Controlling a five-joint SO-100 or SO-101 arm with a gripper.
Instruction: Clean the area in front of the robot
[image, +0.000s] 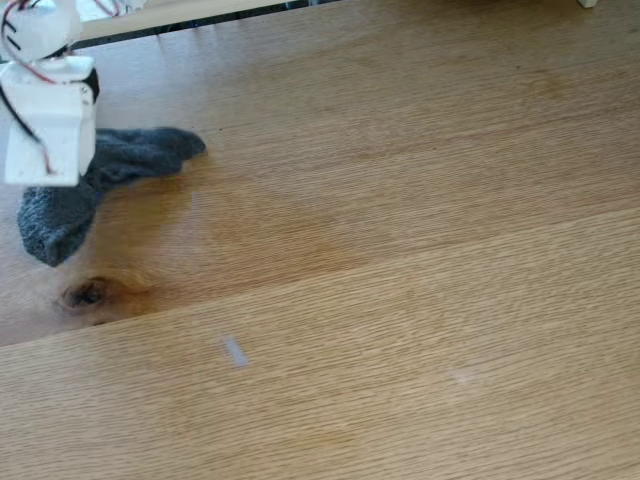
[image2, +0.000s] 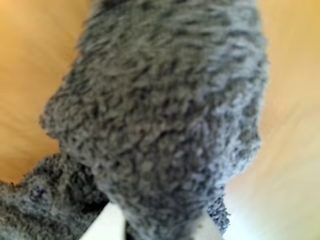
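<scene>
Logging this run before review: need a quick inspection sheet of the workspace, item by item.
Surface: light-oak tabletop, dark knot, small pale streak.
Job's things: grey fuzzy cloth lying at the fixed view's left, close up in the wrist view.
Clutter: nothing seen.
Grippers: white arm over the cloth; jaws hidden, state cannot be told.
Cables: loose red and black wires on the arm.
Surroundings: pale frame edge along the top.

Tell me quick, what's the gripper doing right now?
Gripper: its fingers are buried in the grey fuzzy cloth; open or shut cannot be told.
</scene>
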